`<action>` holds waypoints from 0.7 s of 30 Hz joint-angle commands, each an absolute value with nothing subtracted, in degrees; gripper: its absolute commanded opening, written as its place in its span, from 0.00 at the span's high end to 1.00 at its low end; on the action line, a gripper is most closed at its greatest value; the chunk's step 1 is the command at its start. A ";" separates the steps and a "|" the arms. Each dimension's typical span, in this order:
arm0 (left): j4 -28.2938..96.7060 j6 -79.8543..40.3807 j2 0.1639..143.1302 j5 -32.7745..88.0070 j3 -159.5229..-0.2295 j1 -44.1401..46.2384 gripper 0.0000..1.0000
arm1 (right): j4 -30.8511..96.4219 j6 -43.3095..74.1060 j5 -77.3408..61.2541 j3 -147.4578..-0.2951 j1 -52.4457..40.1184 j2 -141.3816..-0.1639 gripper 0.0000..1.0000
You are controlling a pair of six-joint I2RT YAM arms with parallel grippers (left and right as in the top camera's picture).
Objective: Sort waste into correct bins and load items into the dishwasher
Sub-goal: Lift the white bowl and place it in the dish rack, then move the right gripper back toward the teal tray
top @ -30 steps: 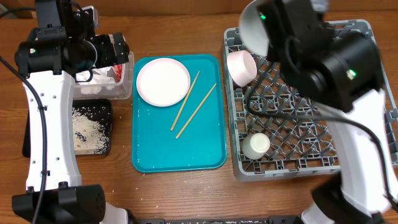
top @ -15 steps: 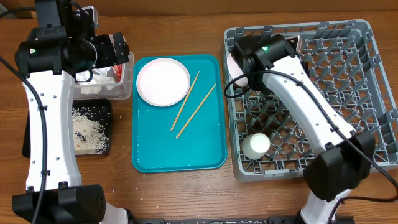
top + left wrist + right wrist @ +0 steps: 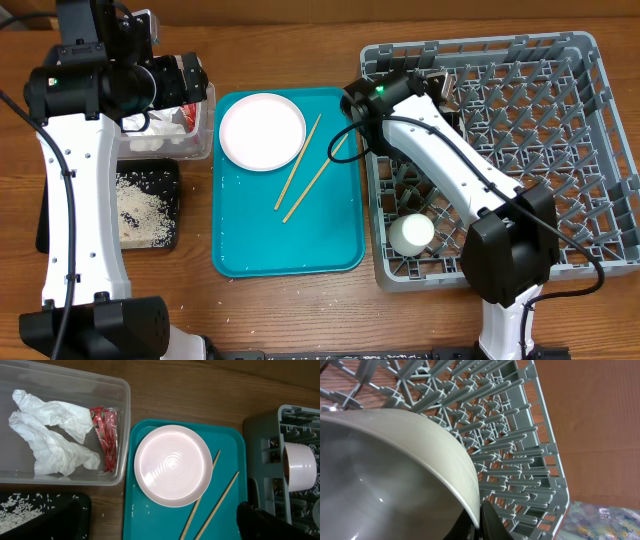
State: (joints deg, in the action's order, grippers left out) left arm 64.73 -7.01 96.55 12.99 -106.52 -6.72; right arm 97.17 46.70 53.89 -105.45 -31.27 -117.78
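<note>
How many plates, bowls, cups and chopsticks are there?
Plates: 1, pale pink plate
Bowls: 1, grey-green bowl
Cups: 2, pink cup and small white cup
Chopsticks: 2, wooden chopsticks
Total: 6

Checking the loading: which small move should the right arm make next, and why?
Probably lower the grey-green bowl between pegs of the dish rack: the right gripper is shut on its rim, and the bowl is over the rack, apparently unseated.
</note>
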 commanded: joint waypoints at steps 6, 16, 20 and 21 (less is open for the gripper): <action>64.51 -6.39 96.75 12.69 -106.98 -6.31 0.00 | 97.10 49.80 52.90 -102.28 -34.98 -119.07 0.96; 64.51 -6.39 96.75 12.69 -106.98 -6.31 0.00 | 97.12 53.41 65.98 -100.82 -34.87 -119.07 0.96; 64.51 -6.39 96.75 12.69 -106.98 -6.31 0.00 | 97.12 52.71 62.35 -100.82 -35.51 -119.07 0.96; 64.51 -6.39 96.75 12.69 -106.98 -6.31 0.00 | 97.12 52.49 60.20 -100.82 -36.56 -119.07 0.96</action>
